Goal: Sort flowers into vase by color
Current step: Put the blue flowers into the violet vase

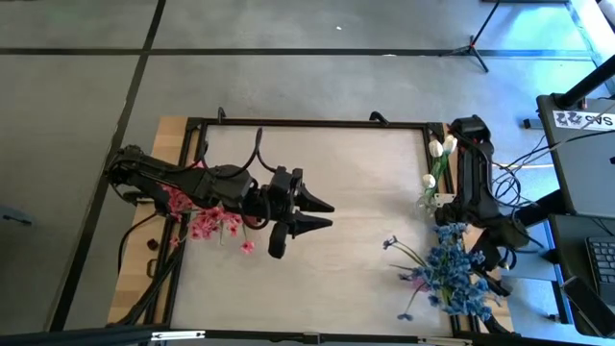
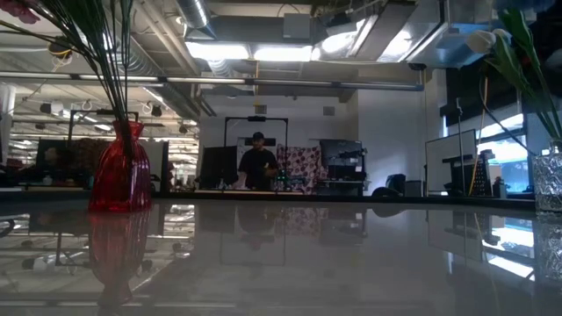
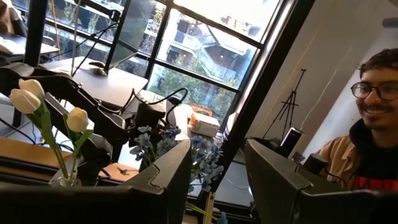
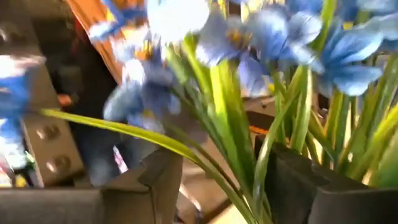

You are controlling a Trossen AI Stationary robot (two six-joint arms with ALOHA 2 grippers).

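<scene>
1. Right wrist view: the right gripper point(image 4: 217, 186) has its jaws apart, with the green stems of the blue flowers point(image 4: 280, 37) running up through the gap between them; whether either finger touches a stem cannot be told.
2. In the high view the blue flowers point(image 1: 456, 274) bunch just beside the right gripper at the table's right edge, and the white buds point(image 1: 440, 147) stand farther along that edge.
3. The left gripper point(image 1: 315, 213) hangs over mid-table, jaws apart and empty; the pink flowers point(image 1: 213, 223) lie behind it, under the arm, above the red vase point(image 2: 119, 171).
4. Judged from their look, the sprigs are very light, thin and springy; blooms would likely crush or shed.
5. The best hold is probably low on the bare stems, squarely between the pads, since smooth stems may slip or twist.
</scene>
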